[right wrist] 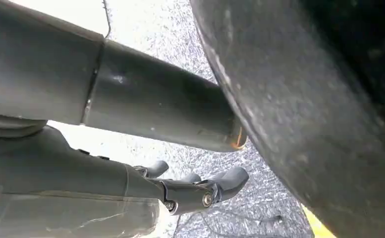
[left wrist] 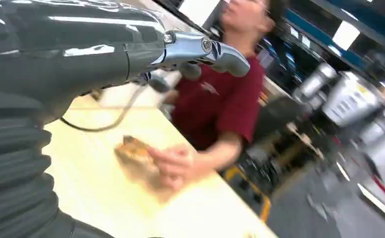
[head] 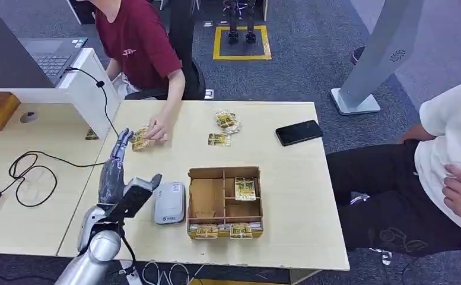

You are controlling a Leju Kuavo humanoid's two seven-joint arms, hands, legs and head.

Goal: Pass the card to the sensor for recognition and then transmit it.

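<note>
A yellow patterned card point(head: 137, 140) lies on the pale table point(head: 287, 202), and a person's hand point(head: 158, 130) in a dark red sleeve presses on it. My left hand point(head: 116, 171) hovers just short of that card with its fingers stretched toward it and nothing in them. The left wrist view shows the card point(left wrist: 135, 151) under the person's hand point(left wrist: 174, 164), beyond my left hand point(left wrist: 200, 49). The grey-white sensor point(head: 169, 202) sits right of my left wrist. My right hand point(right wrist: 200, 191) hangs over the carpet floor, fingers loose and empty.
A partitioned cardboard box point(head: 224, 202) with several cards stands beside the sensor. Loose cards point(head: 227, 121) and a black phone point(head: 299, 132) lie farther back. A black cable point(head: 29, 172) loops at the left. A second person point(head: 453, 160) sits at the right.
</note>
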